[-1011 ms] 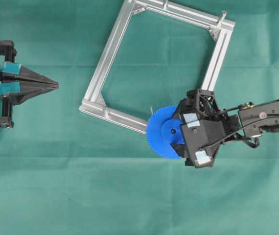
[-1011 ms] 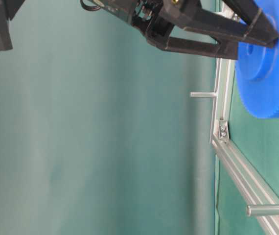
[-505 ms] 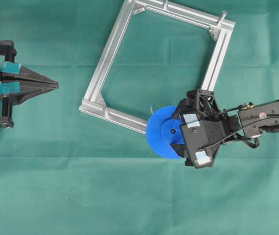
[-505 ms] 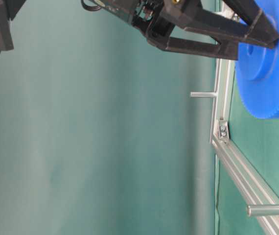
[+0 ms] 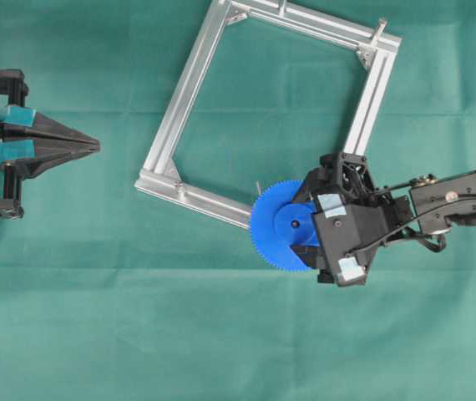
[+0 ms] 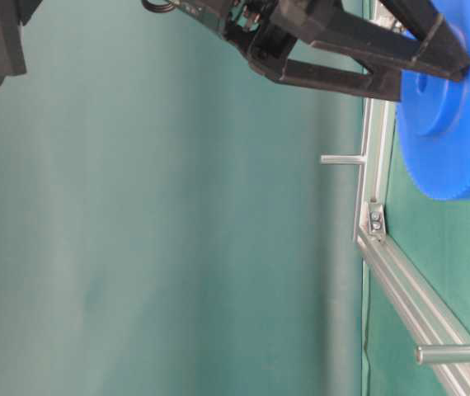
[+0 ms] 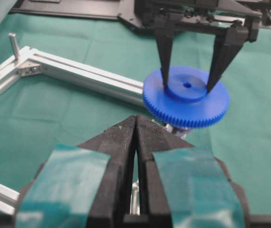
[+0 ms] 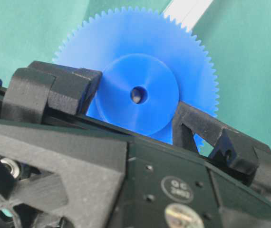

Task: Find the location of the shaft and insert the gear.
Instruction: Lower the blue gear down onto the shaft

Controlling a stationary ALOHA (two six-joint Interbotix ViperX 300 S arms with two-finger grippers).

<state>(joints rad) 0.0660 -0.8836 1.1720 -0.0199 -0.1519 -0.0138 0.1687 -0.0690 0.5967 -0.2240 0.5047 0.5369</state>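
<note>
The blue gear [image 5: 269, 224] hangs level over the near corner of the aluminium frame [image 5: 186, 93]. My right gripper [image 5: 305, 224] is shut on its raised hub. In the left wrist view the two fingertips [image 7: 165, 84] pinch the hub from both sides, and the gear [image 7: 192, 108] sits just above the rail. The shaft [image 6: 342, 159] is a thin silver pin standing up from the frame rail. From overhead, the shaft [image 5: 257, 185] is a small grey mark just outside the gear's upper-left rim. My left gripper [image 5: 96, 146] is shut and empty at the far left.
A thicker bare silver peg [image 5: 381, 27] stands at the frame's far right corner. Green cloth [image 5: 221, 334] covers the table. The right arm [image 5: 459, 196] reaches in from the right edge.
The right gripper's body has shifted very slightly. The gear stays in the same spot. The left arm has not moved.
</note>
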